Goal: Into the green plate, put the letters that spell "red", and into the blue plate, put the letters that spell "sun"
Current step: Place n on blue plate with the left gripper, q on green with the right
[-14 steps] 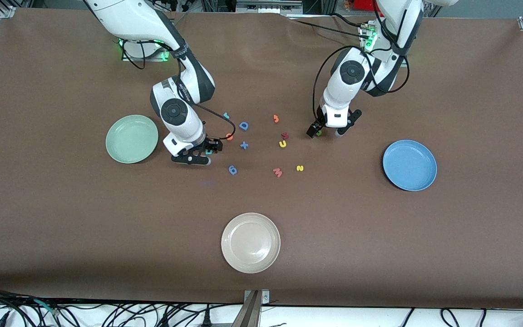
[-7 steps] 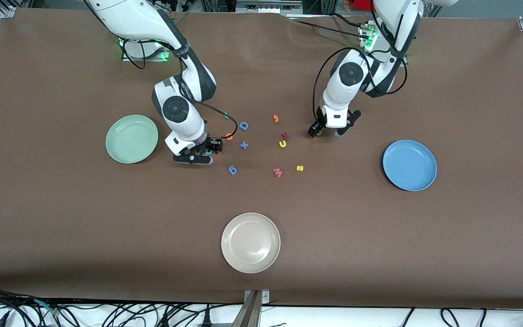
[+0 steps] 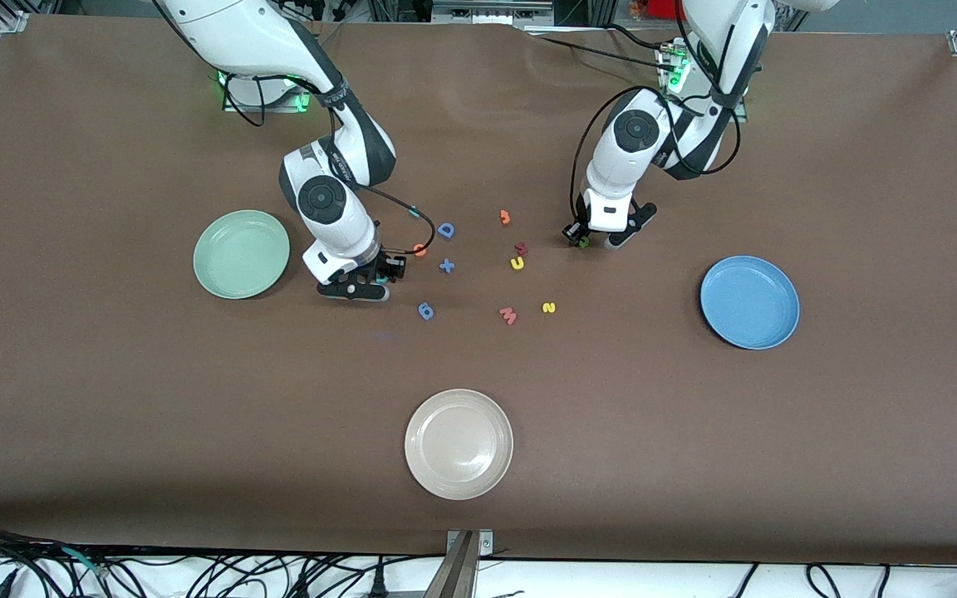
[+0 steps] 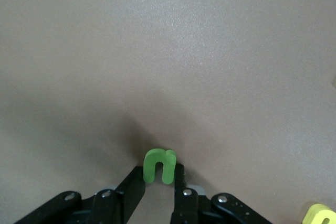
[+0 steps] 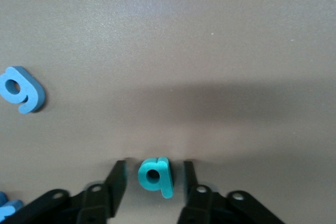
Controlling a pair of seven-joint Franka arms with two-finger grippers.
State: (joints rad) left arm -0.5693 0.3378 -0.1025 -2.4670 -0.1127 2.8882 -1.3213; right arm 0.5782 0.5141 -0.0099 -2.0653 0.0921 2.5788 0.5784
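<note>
The left gripper [image 4: 160, 182] was down on the brown table [image 3: 694, 432] and closed on the small green foam "n" [image 4: 160, 165], its black fingers [image 4: 137, 187] pinching the letter from both sides. That letter sat between the round medium-blue plate [image 3: 749, 301], near the left arm's end of the table, and the loose cluster of letters in the middle. Just beside it toward the middle lay a dark red foam piece [image 3: 521, 247] touching a yellow foam "u" [image 3: 517, 263], with an orange foam "3" [image 3: 505, 218] farther from the front camera. A red foam "W" [image 3: 508, 315] and a yellow foam "n" [image 3: 549, 307] lay nearer the front camera.

The right gripper [image 5: 152, 182] was down at the table too, its jaws narrowed around the small teal foam "d" [image 5: 156, 176] with a slim gap on each side, not gripping it. This letter lay between the round pale mint-green plate [image 3: 242, 253] and the middle cluster. Close by were an orange round foam "e" [image 3: 420, 250], a blue capital "D" [image 3: 446, 230], a blue plus sign [image 3: 446, 266] and a blue foam "6" [image 3: 425, 311]. A round cream-white plate [image 3: 458, 443] sat near the table's front edge, well apart from the letters. All three plates held nothing.
</note>
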